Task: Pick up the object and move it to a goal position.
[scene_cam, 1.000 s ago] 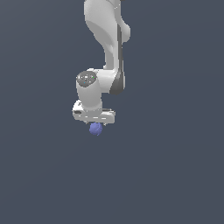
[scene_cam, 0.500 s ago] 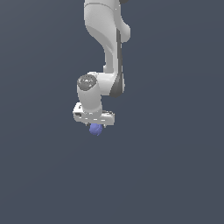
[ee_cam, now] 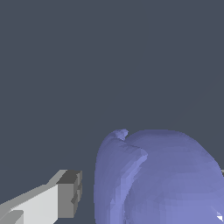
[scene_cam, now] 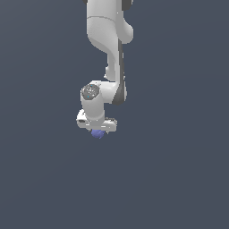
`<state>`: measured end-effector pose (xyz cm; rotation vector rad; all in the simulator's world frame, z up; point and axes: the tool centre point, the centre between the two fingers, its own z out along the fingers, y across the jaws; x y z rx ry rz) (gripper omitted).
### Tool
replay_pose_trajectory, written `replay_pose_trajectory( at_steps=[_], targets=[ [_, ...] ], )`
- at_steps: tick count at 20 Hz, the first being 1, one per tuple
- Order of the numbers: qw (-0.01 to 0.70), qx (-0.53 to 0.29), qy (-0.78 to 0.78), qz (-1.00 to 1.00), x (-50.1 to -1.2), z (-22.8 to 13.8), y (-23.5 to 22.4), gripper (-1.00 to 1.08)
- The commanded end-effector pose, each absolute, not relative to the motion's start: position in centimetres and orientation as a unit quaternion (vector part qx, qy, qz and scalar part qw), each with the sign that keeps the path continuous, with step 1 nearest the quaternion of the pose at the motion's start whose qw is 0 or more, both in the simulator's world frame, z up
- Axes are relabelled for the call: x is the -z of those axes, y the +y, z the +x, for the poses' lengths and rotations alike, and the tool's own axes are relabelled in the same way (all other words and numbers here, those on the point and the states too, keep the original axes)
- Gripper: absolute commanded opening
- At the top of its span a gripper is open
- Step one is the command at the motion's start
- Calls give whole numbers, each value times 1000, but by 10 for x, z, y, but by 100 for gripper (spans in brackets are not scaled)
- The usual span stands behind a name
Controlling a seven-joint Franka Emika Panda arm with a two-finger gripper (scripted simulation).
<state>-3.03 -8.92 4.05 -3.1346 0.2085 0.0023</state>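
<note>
The object (scene_cam: 97, 133) is a small blue-violet ball that peeks out just below the white hand of my gripper (scene_cam: 98, 131) in the exterior view. The hand hides its upper part. In the wrist view the ball (ee_cam: 162, 179) fills the space between the fingers. One grey-tipped fingertip (ee_cam: 69, 194) stands beside it with a narrow gap, not touching. The other finger is almost entirely off the frame edge. My gripper (ee_cam: 148, 192) is open around the ball.
Only a plain dark grey-blue surface surrounds the arm (scene_cam: 107, 40) in both views. No other objects, containers or edges show.
The wrist and hand have come down over the ball, which has stayed in place. More of the ball is now covered by the hand.
</note>
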Motion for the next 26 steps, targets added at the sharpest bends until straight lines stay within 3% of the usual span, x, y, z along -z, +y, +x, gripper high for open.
replay_pose_trajectory(
  at_steps=[1,15,26],
  targets=[
    [0,0,66,-998,-39,-30,-89,-100],
    [0,1,66,-998,-41,-26,-85,-100],
    [0,1,66,-998,-48,14,-32,-100]
  ],
)
